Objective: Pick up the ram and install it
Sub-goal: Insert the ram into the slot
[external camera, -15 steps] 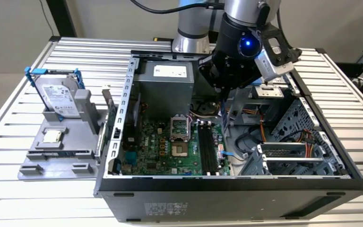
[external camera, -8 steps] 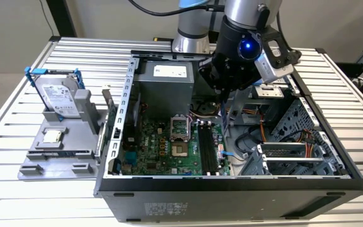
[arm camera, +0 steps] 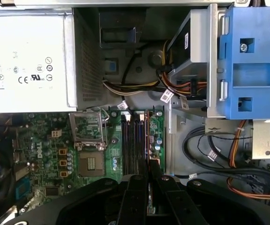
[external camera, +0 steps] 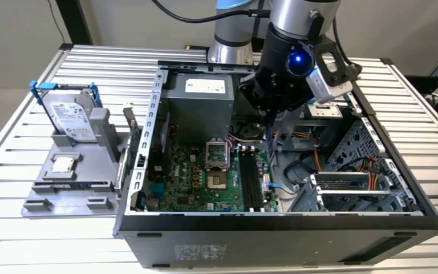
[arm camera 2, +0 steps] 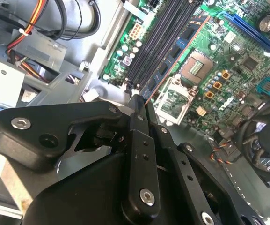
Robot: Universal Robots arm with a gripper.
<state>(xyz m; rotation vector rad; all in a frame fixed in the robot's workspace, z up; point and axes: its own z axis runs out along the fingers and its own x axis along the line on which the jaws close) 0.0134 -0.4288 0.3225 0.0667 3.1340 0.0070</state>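
The ram (arm camera 2: 174, 58), a thin dark stick seen edge-on, was pinched between the closed jaws of the gripper (arm camera 2: 139, 101) and hung just above the black slots (arm camera: 132, 140) of the board. In the exterior view the gripper (external camera: 268, 123) sat at about 1 o'clock from the slots (external camera: 251, 180). If the stick came down tilted or offset, it could jam against a slot's edge, slip in the jaws, or strain the board.
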